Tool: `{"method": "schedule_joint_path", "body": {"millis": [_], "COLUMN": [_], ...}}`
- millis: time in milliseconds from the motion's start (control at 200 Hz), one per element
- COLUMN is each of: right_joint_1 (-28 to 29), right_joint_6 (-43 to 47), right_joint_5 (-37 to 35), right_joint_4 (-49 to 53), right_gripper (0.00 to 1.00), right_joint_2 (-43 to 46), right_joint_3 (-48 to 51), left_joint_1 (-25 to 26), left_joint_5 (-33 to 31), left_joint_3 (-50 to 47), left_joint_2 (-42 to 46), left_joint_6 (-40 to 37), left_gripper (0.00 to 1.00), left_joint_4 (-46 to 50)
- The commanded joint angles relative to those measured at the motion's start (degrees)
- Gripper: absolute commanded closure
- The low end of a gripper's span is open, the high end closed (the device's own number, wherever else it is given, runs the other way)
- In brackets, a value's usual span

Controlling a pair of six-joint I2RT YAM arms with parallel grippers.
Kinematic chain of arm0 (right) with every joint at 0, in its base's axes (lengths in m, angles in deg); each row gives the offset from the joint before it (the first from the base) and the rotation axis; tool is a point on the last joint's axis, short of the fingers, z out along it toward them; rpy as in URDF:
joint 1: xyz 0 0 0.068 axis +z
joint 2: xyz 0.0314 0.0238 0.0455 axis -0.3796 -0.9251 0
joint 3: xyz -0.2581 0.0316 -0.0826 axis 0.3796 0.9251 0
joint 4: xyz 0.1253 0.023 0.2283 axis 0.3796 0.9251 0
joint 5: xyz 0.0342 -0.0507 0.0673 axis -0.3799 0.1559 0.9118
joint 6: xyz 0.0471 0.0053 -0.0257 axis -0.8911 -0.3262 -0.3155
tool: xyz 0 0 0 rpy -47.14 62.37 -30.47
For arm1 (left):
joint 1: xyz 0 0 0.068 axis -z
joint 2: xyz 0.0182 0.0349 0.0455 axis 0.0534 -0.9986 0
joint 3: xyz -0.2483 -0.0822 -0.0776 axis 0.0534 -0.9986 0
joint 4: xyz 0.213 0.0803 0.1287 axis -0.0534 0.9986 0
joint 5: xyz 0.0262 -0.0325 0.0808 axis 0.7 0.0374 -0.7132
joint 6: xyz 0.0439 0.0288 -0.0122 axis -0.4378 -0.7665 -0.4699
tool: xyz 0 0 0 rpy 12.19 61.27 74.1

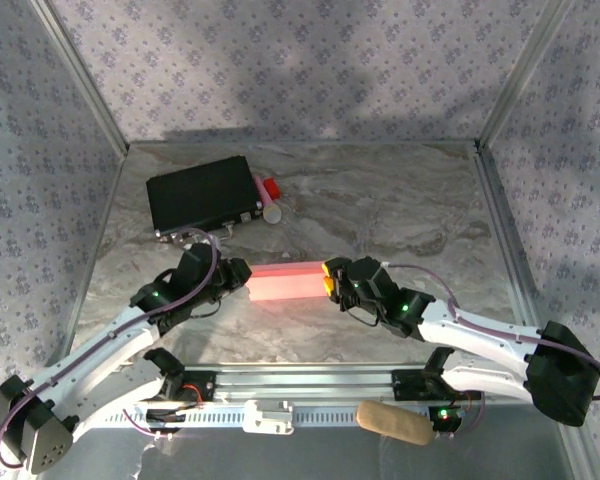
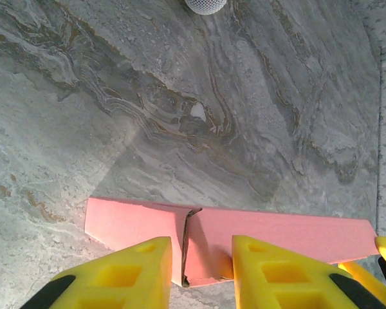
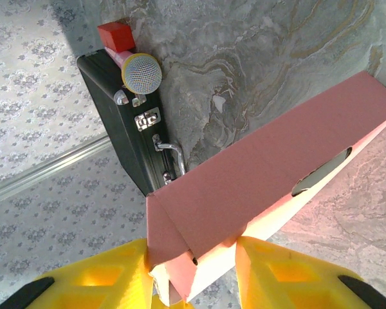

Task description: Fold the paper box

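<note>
Clamping paper box [image 3: 264, 174] end, right gripper [image 3: 193, 251]; left gripper [image 2: 201, 248] straddles other (grip unclear); right wrist shows slot [image 3: 321, 170].

White-linked left arm [image 1: 100, 355] and right arm [image 1: 480, 335], black joints [image 1: 565, 385], purple cables [image 1: 195, 285], green lights [image 1: 404, 296], yellow gripper fingers [image 2: 116, 277]

Black case [image 1: 202, 195] touches a microphone [image 1: 268, 205] and red block [image 1: 271, 187].

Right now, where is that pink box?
In the top view the paper box is mid-table, between the left gripper and right gripper, nearer than the black case.
</note>
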Motion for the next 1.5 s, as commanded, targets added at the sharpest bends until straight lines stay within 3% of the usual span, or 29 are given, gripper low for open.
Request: {"method": "schedule_joint_path", "body": {"millis": [0, 440, 755, 1039, 1189, 1294, 1384, 1494], "right_joint_1": [-0.5, -1.7, -2.7, -3.0, -2.1, 1.8, 6.3, 8.3], "right_joint_6": [1.3, 3.2, 4.0, 12.3, 16.9, 18.5, 16.6, 14.5], "right_joint_5": [-0.1, 1.3, 2.6, 2.3, 2.2, -2.4, -4.9, -6.2], "right_joint_4": [6.3, 9.9, 12.0, 22.4, 27.5, 33.8, 32.9, 31.2], "right_gripper": [0.64, 0.76, 0.82, 0.83, 0.84, 0.84, 0.83, 0.82], "right_joint_2": [-1.0, -1.8, -2.8, 0.2, 5.1, 9.3, 10.7, 8.2], "right_joint_3": [2.9, 4.6, 4.8, 0.5, 3.6, 5.2, 7.5, 8.9], "left_joint_1": [-0.2, 1.1, 4.7, 7.9, 12.4, 18.1, 21.8, 22.7], "left_joint_5": [-0.7, -1.4, -6.3, -3.9, -3.9, -8.2, -11.6, -10.8], "left_joint_3": [-2.7, -7.5, -7.5, -3.6, -2.7, -3.9, -5.2, -6.9], "left_joint_2": [0.2, -0.2, -1.2, -0.8, -2.6, -2.5, -2.6, -5.7], "left_joint_6": [0.4, 0.4, 0.1, -2.0, -0.2, 3.6, 6.1, 7.0], "left_gripper": [0.73, 0.87, 0.94, 0.71, 0.71, 0.70, 0.69, 0.69], "left_joint_4": [3.3, 3.3, 8.0, 6.5, 5.8, 5.1, 4.3, 0.1]}}
